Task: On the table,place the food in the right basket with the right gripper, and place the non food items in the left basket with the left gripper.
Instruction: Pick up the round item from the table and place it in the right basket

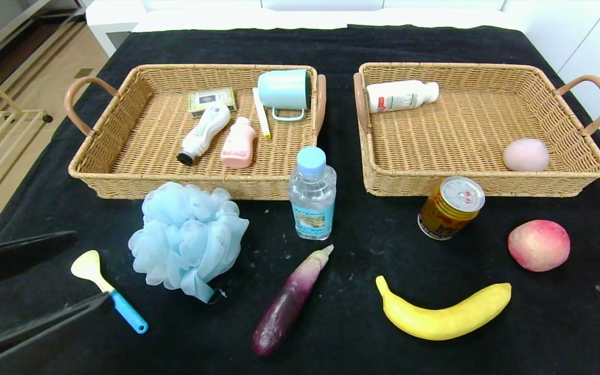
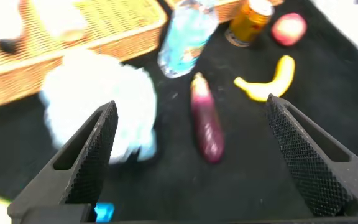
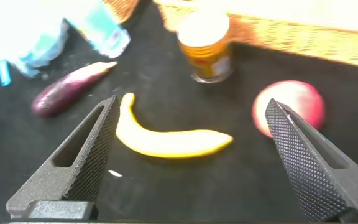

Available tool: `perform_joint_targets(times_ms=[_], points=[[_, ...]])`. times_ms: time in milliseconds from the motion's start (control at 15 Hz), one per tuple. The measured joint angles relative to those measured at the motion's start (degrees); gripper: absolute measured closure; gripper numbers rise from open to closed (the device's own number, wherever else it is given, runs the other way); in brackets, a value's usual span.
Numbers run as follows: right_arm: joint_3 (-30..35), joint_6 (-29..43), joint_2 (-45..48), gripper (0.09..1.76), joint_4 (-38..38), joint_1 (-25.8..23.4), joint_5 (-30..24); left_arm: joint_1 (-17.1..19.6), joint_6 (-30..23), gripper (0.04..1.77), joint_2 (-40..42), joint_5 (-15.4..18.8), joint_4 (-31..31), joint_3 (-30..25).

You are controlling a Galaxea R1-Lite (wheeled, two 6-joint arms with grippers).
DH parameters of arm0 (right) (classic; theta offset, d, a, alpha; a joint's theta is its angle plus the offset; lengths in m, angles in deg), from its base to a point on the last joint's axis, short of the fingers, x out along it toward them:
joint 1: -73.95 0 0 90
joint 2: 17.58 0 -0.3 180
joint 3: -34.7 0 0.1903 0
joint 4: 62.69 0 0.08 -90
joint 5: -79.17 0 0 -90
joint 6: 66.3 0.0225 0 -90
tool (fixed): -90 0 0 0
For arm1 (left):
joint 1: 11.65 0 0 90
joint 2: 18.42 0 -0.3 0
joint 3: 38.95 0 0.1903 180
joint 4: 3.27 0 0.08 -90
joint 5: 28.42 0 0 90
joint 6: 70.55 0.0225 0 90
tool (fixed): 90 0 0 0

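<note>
Loose on black cloth-clad table [image 1: 362,47], food on near half: gold drink can [image 1: 450,207] just before right tan wicker basket [image 1: 565,179], red-pink peach [image 1: 538,245] beside it, yellow banana [image 1: 445,315] nearest, long purple eggplant [image 1: 289,302], clear bottle with pale blue cap [image 1: 312,194] upright before left basket's right corner

Non-food: fluffy pale blue bath pouf [image 1: 188,239] before left tan wicker basket [image 1: 123,179]; yellow-headed, blue-handled scoop [image 1: 106,289] beside it

Left black claw gripper [image 2: 191,158] spread, empty, near scoop; right black claw gripper [image 3: 188,155] spread, empty, near peach
</note>
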Motion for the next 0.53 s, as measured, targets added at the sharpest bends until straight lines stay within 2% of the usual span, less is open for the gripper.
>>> perform_joint_targets(times_ms=[267, 533], points=[[-0.8, 0.4, -7.5, 0.14, -4.7, 4.1, 1.5, -5.3, 0.4, 0.09, -8.5, 0.0, -1.9, 3.4], [-0.8, 0.4, -10.0, 0.14, -4.8, 5.6, 2.5, -6.4, 0.3, 0.09, -11.8, -0.2, -2.1, 4.8]])
